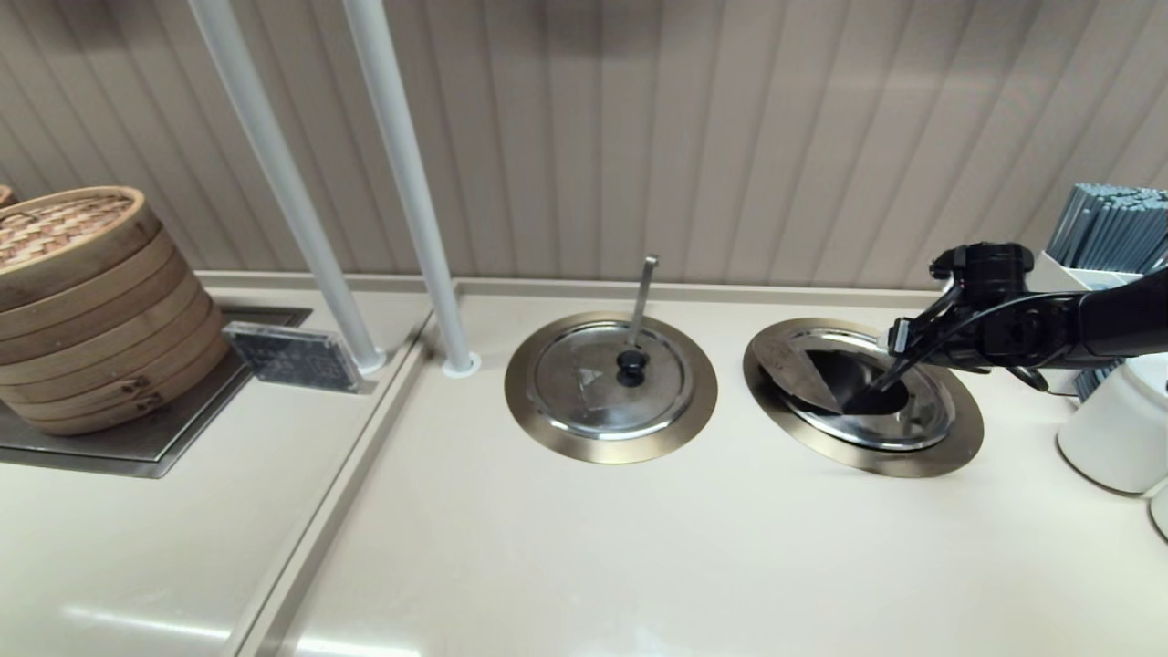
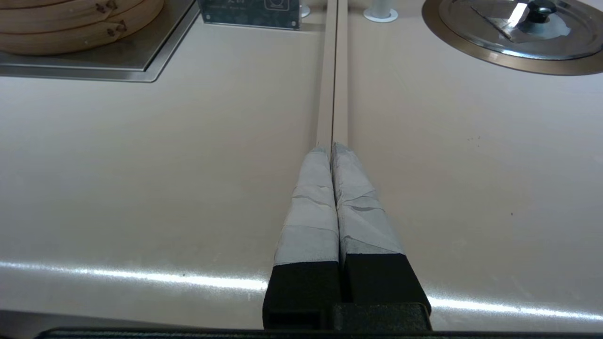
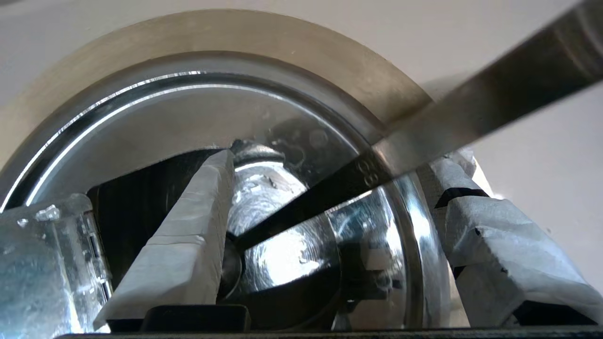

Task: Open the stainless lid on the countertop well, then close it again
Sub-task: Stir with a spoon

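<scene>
The stainless lid point(image 1: 867, 401) sits in the countertop well point(image 1: 949, 447) near the counter's right edge; the other lidded well point(image 1: 547, 429) lies left, steamer stack point(image 1: 87, 301) at far left.

Mirror-polished steel on the stainless lid point(image 1: 899, 415) at right of frame, ringed by matt brushed brass on the countertop well point(image 1: 949, 452). Glossy, smooth beige on the countertop point(image 1: 584, 547). Woven bamboo on the steamer stack point(image 1: 91, 301) at left; wrinkled grey tape on the right gripper point(image 3: 330, 226) fingers point(image 3: 188, 235).
</scene>
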